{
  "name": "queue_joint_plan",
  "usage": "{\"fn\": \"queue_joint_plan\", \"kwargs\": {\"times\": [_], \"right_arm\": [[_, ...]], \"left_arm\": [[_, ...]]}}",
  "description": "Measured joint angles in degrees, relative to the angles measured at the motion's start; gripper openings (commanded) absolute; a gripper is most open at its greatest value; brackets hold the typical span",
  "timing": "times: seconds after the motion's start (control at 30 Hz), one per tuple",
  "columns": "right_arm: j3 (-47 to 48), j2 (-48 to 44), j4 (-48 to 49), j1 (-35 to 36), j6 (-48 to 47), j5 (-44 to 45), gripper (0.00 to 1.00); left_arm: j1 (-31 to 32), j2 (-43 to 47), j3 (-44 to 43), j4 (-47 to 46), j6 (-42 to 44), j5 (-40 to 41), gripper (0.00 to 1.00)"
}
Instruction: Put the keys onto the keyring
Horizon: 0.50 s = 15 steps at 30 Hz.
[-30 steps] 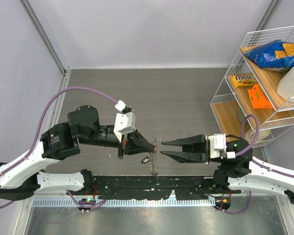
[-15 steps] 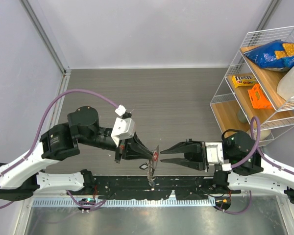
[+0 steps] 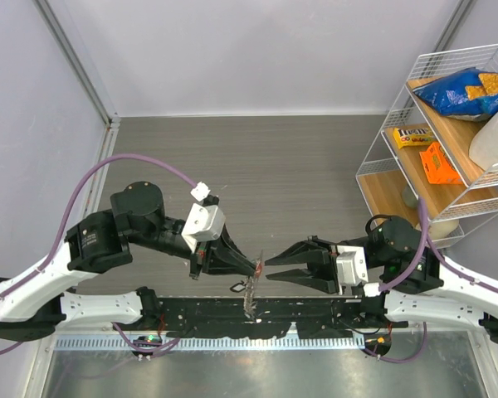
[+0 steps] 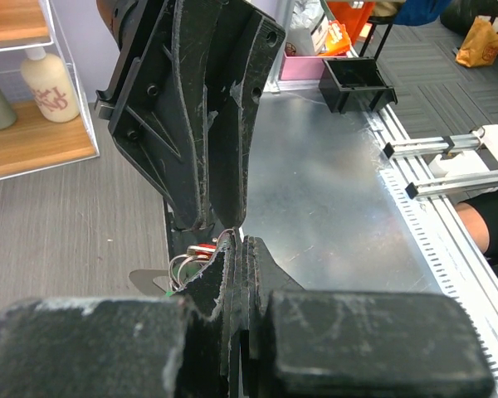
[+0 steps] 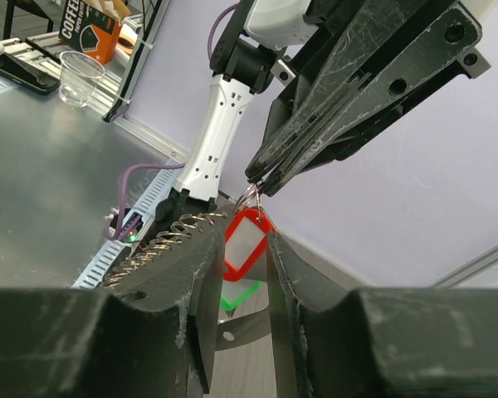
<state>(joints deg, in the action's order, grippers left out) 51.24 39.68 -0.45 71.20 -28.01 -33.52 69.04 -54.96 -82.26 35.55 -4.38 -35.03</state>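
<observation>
Above grey tabletop (image 3: 299, 166), near edge: left tool (image 3: 256, 267) pinched shut on keyring (image 5: 249, 197), red key (image 5: 244, 247) dangling just in front of part-open jaws of right tool (image 3: 268, 271) (contact unclear). Light, springy, slippery wire; best gripped flat across the key's plastic head.

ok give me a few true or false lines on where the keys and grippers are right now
1. The left gripper is shut on the keyring. True.
2. The keys lie loose, away from both grippers. False: the red key hangs just below the left gripper's tip.
3. The red key sits just in front of the fingers of the right gripper. True.
4. The grippers are far apart. False: their tips nearly meet.
5. The wire shelf is empty. False: it holds a blue bag, among other things.
</observation>
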Motion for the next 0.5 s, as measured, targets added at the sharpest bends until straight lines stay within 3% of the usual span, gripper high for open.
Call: {"fn": "queue_joint_plan", "kwargs": {"times": [0.5], "right_arm": [[1.3, 2.7, 1.0, 0.0, -2.0, -1.2, 0.30]], "left_arm": [[0.0, 0.0, 0.1, 0.0, 0.1, -0.9, 0.00]]}}
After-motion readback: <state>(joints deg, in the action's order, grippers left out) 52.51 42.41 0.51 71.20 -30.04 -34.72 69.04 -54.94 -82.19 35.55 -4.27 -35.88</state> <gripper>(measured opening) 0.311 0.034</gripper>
